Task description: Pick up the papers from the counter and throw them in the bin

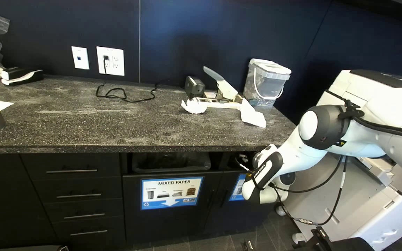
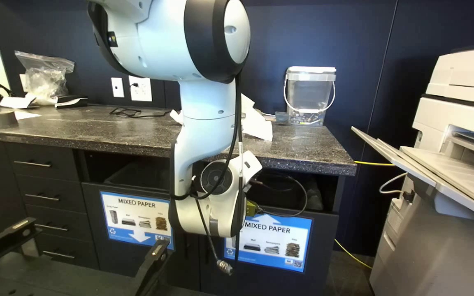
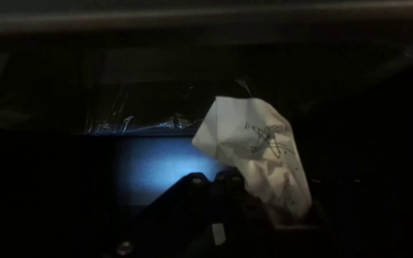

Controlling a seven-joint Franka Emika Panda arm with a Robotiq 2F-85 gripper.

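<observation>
A Franka Panda arm point(image 2: 206, 102) hung bent before the speckled countertop point(image 2: 146, 127), wrist point(image 2: 220, 207) low at the mixed-paper bin point(image 2: 323, 246), gripper point(image 3: 212, 178) clamped, it appeared, on crumpled paper point(image 3: 260, 147).

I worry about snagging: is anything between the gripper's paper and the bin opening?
Nothing visible in between. Behind the paper, the wrist view shows shiny plastic; the counter lies above the bin. The rest is too dark.
</observation>
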